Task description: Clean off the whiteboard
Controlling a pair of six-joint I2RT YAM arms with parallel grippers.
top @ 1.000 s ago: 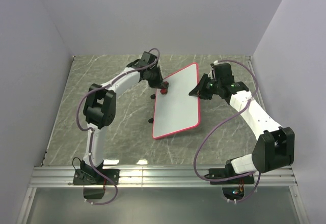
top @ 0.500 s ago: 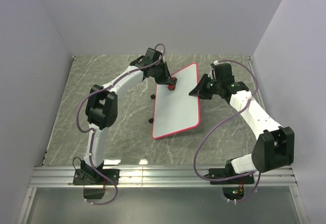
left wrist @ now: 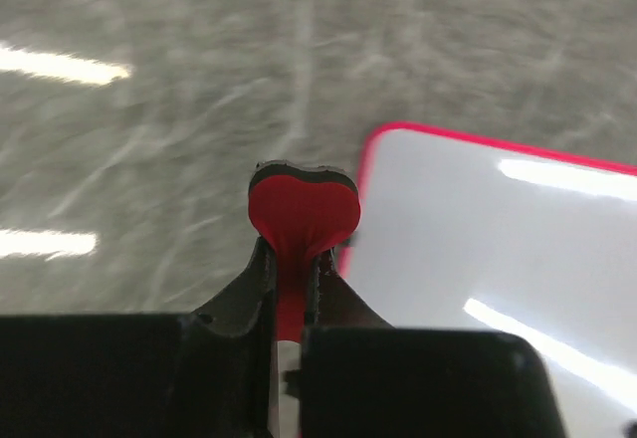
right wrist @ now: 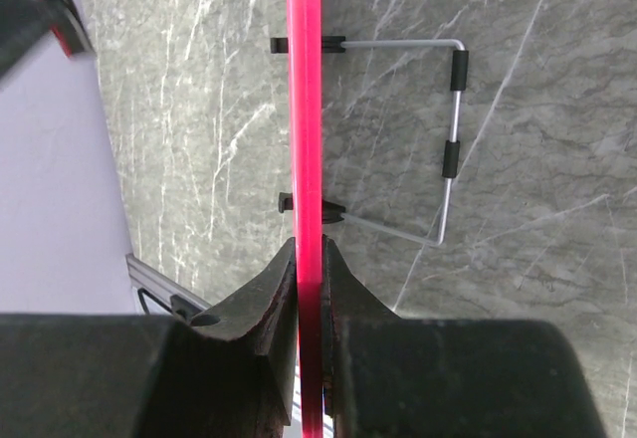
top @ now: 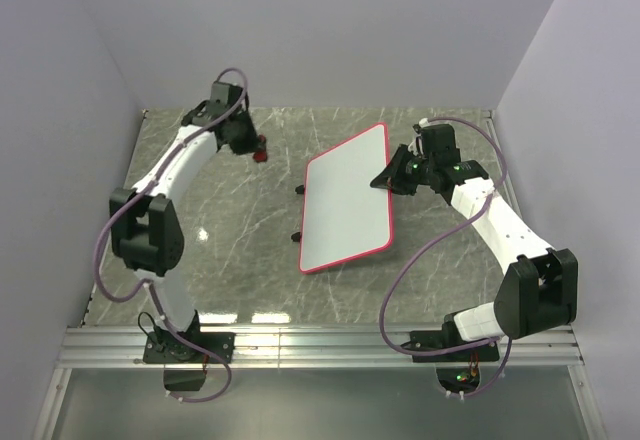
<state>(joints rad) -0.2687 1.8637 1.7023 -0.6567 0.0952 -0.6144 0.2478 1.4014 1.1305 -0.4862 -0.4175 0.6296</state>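
Observation:
The whiteboard [top: 345, 200] is a white board with a red-pink frame, tilted up on the grey marble table, its face blank. It fills the right of the left wrist view [left wrist: 518, 229]. My right gripper [top: 388, 178] is shut on the board's right edge; in the right wrist view [right wrist: 307, 279] the jaws pinch the red frame [right wrist: 304, 109] edge-on. My left gripper [top: 256, 150] is shut on a small red eraser block [left wrist: 302, 211], held above the table left of the board.
A wire stand with black clips [right wrist: 448, 139] props the board from behind; two black clips [top: 298, 212] show at its left edge. Grey walls close the back and sides. An aluminium rail [top: 320, 345] runs along the near edge.
My left arm has swung left and back, carrying the red eraser off the board's top left corner to a spot left of the board. The right arm and board have not moved.

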